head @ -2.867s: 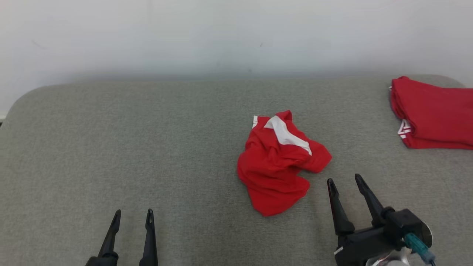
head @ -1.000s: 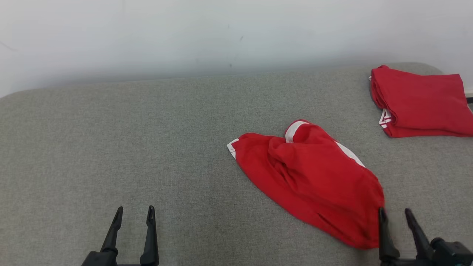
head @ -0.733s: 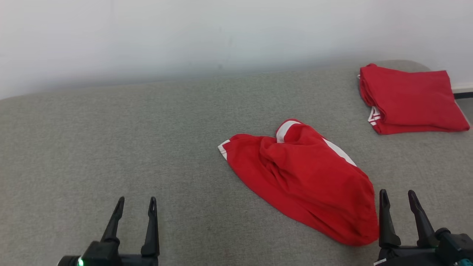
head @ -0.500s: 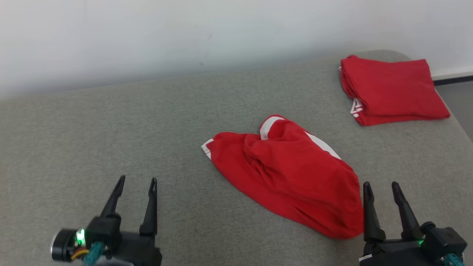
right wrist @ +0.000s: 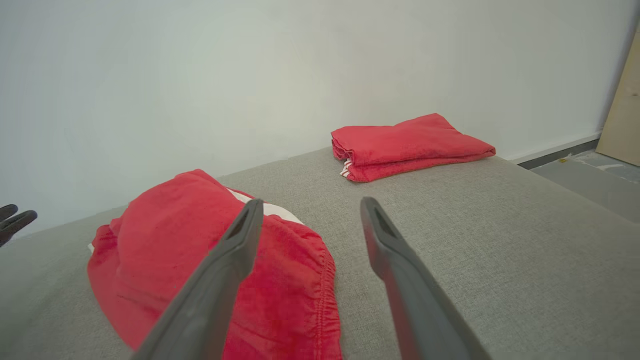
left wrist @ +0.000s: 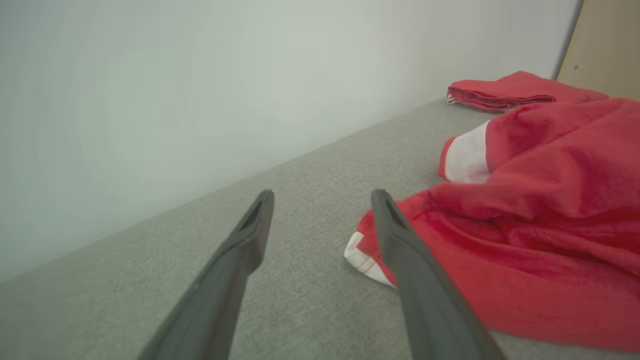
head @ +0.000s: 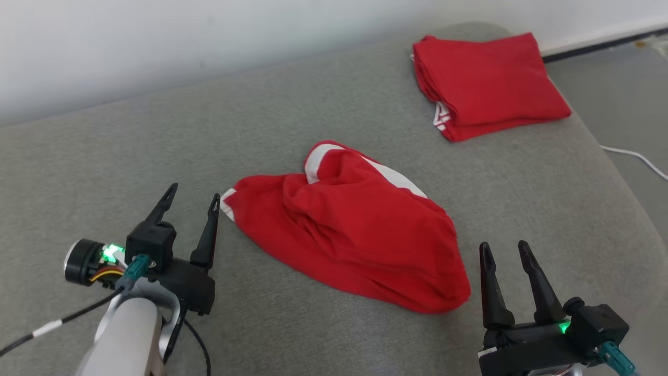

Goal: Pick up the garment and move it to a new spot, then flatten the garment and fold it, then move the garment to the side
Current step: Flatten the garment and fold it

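The garment (head: 349, 230) is a pair of red shorts with white stripes, lying rumpled and stretched out on the grey cushioned surface (head: 104, 151). Its white-trimmed leg hem points left and its elastic waistband lies at the lower right. My left gripper (head: 193, 190) stands open just left of the hem, its right finger almost at the hem (left wrist: 365, 252). Just right of the waistband end, my right gripper (head: 503, 245) is open and holds nothing. In the right wrist view the garment (right wrist: 210, 260) lies to the left of the right gripper (right wrist: 310, 202).
A folded red garment (head: 485, 83) lies at the far right corner of the grey surface. The surface's right edge (head: 621, 193) curves down to a grey floor with a white cable (head: 634, 156). A pale wall (head: 156, 36) runs behind.
The garment was drawn from a crumpled heap into a longer shape toward the lower right, and my right gripper let go of it. The head view has since swung, and my left arm has reached in toward the hem.
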### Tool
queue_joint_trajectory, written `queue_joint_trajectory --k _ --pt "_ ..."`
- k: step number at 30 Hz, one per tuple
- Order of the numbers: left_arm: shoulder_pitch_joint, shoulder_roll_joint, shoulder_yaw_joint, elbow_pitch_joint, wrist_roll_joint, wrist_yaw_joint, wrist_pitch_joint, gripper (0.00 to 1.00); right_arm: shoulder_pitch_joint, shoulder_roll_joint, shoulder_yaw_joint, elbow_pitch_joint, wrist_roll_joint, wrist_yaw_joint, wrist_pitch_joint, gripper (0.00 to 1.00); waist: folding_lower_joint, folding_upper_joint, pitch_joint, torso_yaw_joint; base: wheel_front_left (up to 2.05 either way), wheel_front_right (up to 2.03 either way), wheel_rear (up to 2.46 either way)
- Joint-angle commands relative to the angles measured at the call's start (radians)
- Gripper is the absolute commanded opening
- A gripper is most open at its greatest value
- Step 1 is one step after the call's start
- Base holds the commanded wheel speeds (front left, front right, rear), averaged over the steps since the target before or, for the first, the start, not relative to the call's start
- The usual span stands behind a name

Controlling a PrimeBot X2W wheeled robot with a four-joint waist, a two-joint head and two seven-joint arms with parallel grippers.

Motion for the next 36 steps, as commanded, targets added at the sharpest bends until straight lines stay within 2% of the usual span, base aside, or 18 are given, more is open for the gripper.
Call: queue_joint_trajectory --k 1,7,13,14,15,18,23,29,36 --pt "-0.019 0.01 -0.011 0.017 -0.006 0.0 -0.003 1.0 -0.008 0.005 0.002 0.003 0.004 -0.003 0.0 1.0 -0.0001 -0.0001 0.05 -0.056 0.0 0.0 0.0" --pt "-0.104 0.058 -0.095 0.155 -0.055 0.001 -0.003 1.0 -0.019 0.006 0.011 0.005 0.031 -0.003 0.0 1.0 -0.0001 -0.0001 0.078 -0.098 0.0 0.0 0.0" --pt "-0.156 0.079 -0.177 0.267 -0.103 0.001 -0.003 1.0 -0.03 0.006 0.01 0.006 0.042 -0.003 0.0 1.0 -0.0001 -0.0001 0.088 -0.112 0.0 0.0 0.0" --pt "-0.164 0.079 -0.19 0.282 -0.117 0.001 -0.003 0.66 -0.03 0.006 0.009 0.006 0.042 -0.003 0.0 1.0 -0.0001 -0.0001 0.087 -0.112 0.0 0.0 0.0" --pt "-0.172 0.08 -0.199 0.292 -0.126 0.001 -0.003 0.02 -0.03 0.006 0.006 0.006 0.041 -0.003 0.0 1.0 -0.0001 -0.0001 0.086 -0.11 0.0 0.0 0.0" --pt "-0.177 0.074 -0.225 0.303 -0.151 0.001 -0.003 0.0 -0.024 0.006 -0.006 0.003 0.038 -0.003 0.0 1.0 -0.0001 -0.0001 0.077 -0.098 0.0 0.0 0.0" --pt "-0.151 0.066 -0.244 0.239 -0.179 0.001 -0.003 0.0 -0.008 0.006 -0.017 0.0 0.026 -0.003 0.0 1.0 -0.0001 -0.0001 0.047 -0.043 0.0 0.0 0.0" --pt "-0.066 0.049 -0.202 0.118 -0.164 0.012 -0.003 0.0 0.008 0.005 -0.024 -0.001 0.019 -0.003 0.0 1.0 -0.0001 -0.0001 0.011 0.037 0.0 0.0 0.0" --pt "0.124 0.022 -0.118 -0.048 -0.167 0.061 -0.003 0.0 0.032 0.005 -0.036 0.0 0.009 -0.003 0.0 1.0 -0.0001 -0.0001 -0.029 0.12 0.0 0.0 0.0"
